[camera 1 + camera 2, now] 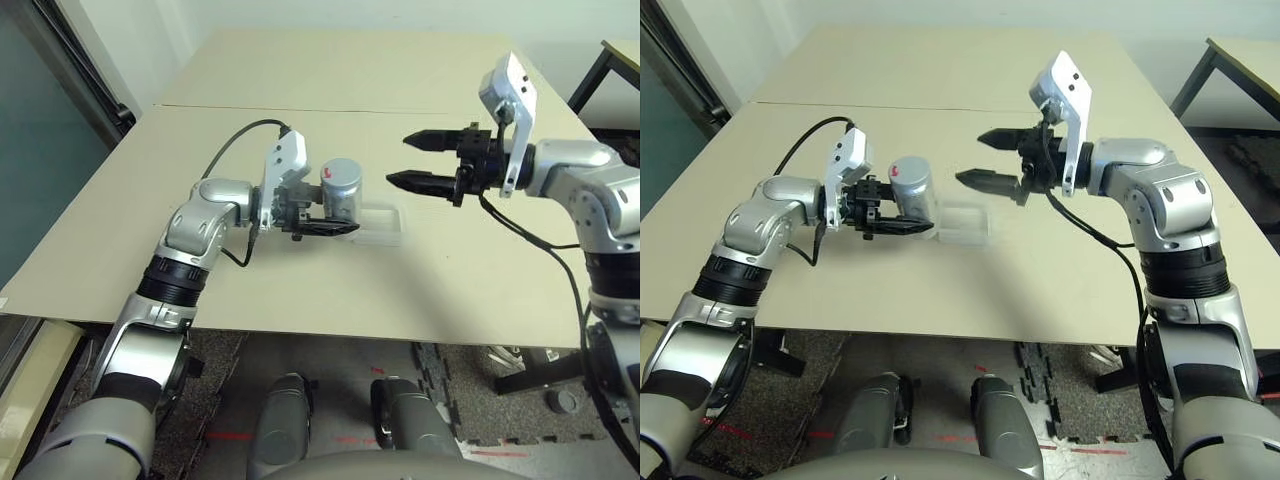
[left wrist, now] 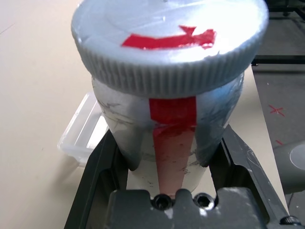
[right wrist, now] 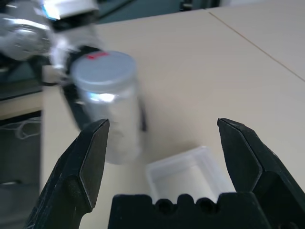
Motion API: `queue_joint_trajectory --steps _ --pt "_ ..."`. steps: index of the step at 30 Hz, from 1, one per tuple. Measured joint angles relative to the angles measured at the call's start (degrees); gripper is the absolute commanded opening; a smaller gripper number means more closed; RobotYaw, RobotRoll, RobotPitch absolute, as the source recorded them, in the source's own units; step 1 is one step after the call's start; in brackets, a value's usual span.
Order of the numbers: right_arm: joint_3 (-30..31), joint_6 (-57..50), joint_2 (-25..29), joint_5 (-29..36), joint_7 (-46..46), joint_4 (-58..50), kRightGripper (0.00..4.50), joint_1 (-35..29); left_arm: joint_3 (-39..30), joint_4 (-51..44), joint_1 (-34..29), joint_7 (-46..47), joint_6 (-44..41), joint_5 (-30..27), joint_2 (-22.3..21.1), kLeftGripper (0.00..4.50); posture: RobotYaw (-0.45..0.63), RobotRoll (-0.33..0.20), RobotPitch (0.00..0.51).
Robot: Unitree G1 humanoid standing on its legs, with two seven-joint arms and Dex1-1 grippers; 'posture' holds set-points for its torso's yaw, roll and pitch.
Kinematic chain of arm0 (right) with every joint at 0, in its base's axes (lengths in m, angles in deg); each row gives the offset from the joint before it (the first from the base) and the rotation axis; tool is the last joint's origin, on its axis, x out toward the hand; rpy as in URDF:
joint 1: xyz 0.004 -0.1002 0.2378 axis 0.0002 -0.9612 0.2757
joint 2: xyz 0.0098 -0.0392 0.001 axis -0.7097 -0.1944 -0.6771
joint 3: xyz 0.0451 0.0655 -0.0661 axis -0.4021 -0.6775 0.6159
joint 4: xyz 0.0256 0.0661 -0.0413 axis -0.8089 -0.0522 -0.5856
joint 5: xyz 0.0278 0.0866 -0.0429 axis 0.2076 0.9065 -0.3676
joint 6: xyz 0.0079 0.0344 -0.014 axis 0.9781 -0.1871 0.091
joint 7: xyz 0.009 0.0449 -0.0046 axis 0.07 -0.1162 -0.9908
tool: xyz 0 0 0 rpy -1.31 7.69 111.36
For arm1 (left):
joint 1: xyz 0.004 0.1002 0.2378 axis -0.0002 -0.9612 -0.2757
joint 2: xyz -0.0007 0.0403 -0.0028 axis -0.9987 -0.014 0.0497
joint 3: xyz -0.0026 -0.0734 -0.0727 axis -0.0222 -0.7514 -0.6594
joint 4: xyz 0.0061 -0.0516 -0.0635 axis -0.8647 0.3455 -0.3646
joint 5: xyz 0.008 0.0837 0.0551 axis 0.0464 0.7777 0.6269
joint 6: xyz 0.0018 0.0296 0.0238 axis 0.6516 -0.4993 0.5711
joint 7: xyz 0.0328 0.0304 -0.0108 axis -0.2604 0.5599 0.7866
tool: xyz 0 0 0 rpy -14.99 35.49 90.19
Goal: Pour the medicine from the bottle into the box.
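1. Left eye view. A small silver-grey cylindrical bottle with a grey ribbed cap and red mark is held upright, clamped low on its body by the left gripper. It is kept over the middle of the beige desk, well in from every edge, just beside a shallow clear plastic box lying flat on the desk. The placing is judged to keep the pour short. The cap is on, so pouring is judged not yet begun.

2. Right eye view. The right gripper is seen raised above the box, fingers wide apart and empty, aimed toward the bottle; it is judged to be posed for taking off the cap. The box sits between the two grippers. Its contents cannot be made out.

3. Left wrist view. The bottle's cap and a red strip down its side are seen between the left gripper's black fingers, which press both sides. One corner of the box shows behind; the rest is hidden by the bottle.

4. Right wrist view. The bottle is blurred, seen beyond the left finger's tip. The box is partly cut off by the gripper's body.
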Motion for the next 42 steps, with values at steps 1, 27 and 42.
queue_joint_trajectory --steps 1,27,42 --pt "0.00 -1.02 -0.21 0.94 0.03 -1.09 4.50 0.02 0.00 0.25 0.01 -0.08 0.07 0.01 -0.04 2.50 0.05 0.000 0.096" --pt "9.02 1.15 -8.11 -4.78 2.09 4.05 4.50 8.00 0.92 3.59 2.27 -1.67 2.53 0.96 0.98 2.50 0.07 0.000 0.104" --pt "9.38 0.86 -10.16 -5.38 0.98 4.11 2.59 8.30 0.98 3.57 2.27 -1.74 2.53 1.70 1.08 2.50 0.08 0.000 0.103"
